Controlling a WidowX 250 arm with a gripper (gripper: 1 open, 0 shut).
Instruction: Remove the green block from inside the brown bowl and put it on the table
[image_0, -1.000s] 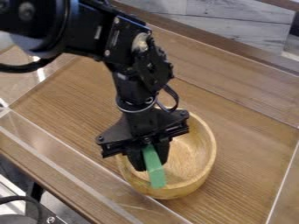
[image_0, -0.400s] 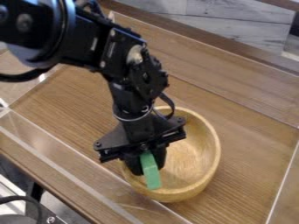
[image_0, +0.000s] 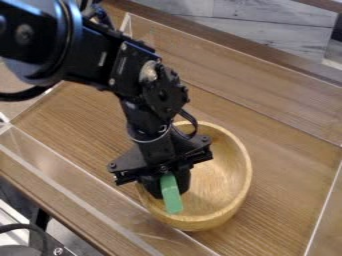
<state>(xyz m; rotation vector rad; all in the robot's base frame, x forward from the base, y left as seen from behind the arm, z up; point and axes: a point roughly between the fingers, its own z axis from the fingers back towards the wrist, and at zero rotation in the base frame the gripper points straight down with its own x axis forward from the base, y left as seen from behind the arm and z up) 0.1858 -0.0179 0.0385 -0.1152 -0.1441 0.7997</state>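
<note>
From my camera I see the gripper (image_0: 163, 180) angled down into the near-left part of the brown bowl (image_0: 227, 178), its fingers closed on one end of the green block (image_0: 171, 194); the block's other end points toward the bowl's near wall, though I can't tell whether it touches the wood, and the bowl sits on the table (image_0: 278, 160), close to the clear edge wall

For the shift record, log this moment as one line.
gripper: shut on green block | block: over brown bowl, lower end toward near rim | table placement: not yet done
</note>
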